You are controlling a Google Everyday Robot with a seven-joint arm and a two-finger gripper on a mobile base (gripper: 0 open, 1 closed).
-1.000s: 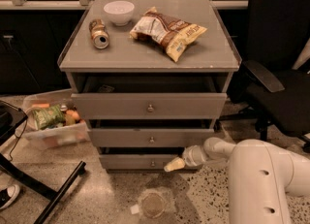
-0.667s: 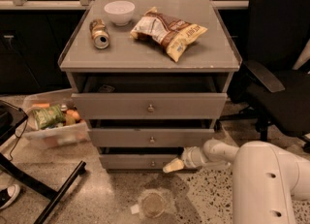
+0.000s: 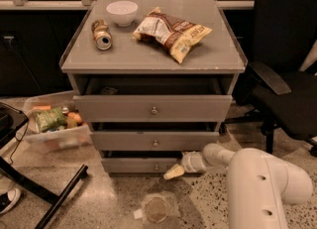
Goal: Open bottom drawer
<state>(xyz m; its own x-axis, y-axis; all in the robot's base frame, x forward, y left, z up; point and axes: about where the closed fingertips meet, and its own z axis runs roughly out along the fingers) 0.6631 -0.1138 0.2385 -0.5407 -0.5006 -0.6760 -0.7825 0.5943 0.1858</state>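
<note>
Grey wooden bottom drawer (image 3: 130, 165) with small round metal knob (image 3: 156, 166); cream-tipped white robot gripper (image 3: 174, 172) sits just right of the knob, whether open or closed cannot be told.

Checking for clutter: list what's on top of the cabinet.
A white bowl, a can on its side and a snack bag. Anything under the bag is hidden. The gripper is low, by the bottom drawer.

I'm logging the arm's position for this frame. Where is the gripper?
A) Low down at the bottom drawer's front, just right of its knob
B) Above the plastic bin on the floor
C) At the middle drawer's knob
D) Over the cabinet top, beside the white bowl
A: the gripper sits low at the front of the bottom drawer, just right of its knob.
</note>
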